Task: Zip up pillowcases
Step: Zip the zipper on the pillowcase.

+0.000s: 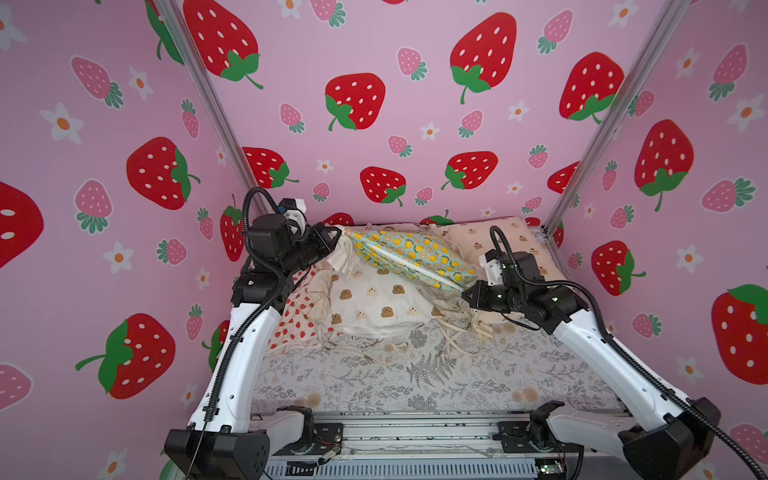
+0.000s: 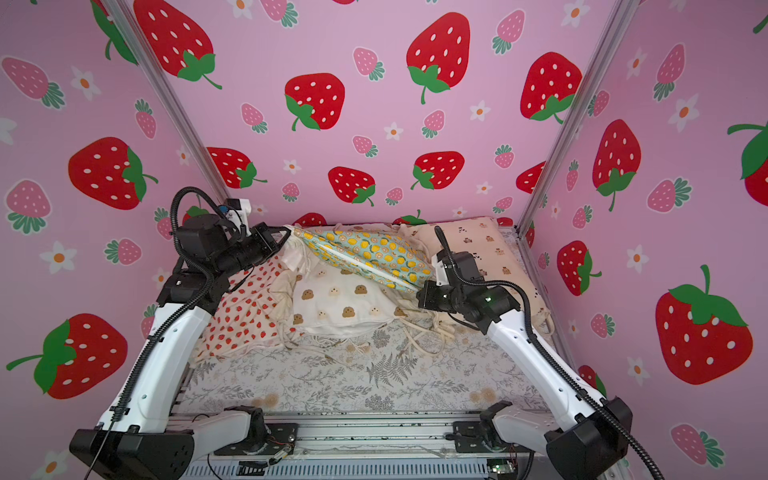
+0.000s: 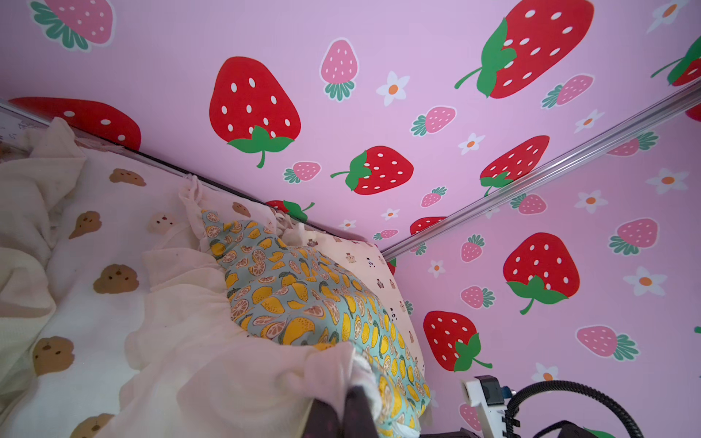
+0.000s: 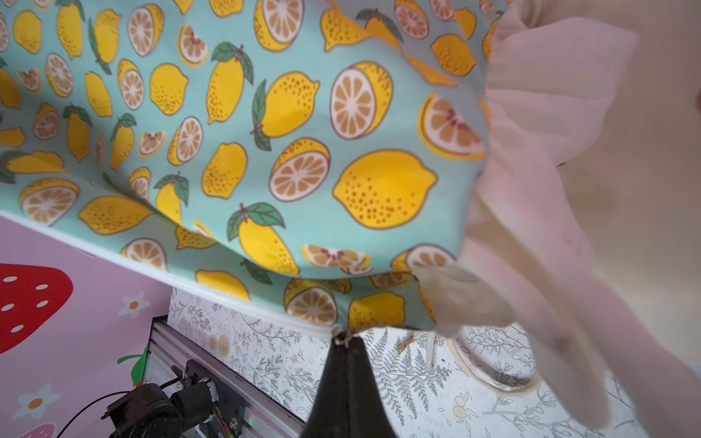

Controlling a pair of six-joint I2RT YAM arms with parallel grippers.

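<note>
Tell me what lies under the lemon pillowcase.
Under the lemon pillowcase are the bear-face pillowcase and cream ruffles. The far part of that bear-face cover is hidden.

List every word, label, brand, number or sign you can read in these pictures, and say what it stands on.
No readable text.
The walls and the lemon pillowcase bear only pictures: strawberries, flowers, lemons.
Faint marks on the back rail are too blurred to read.
</note>
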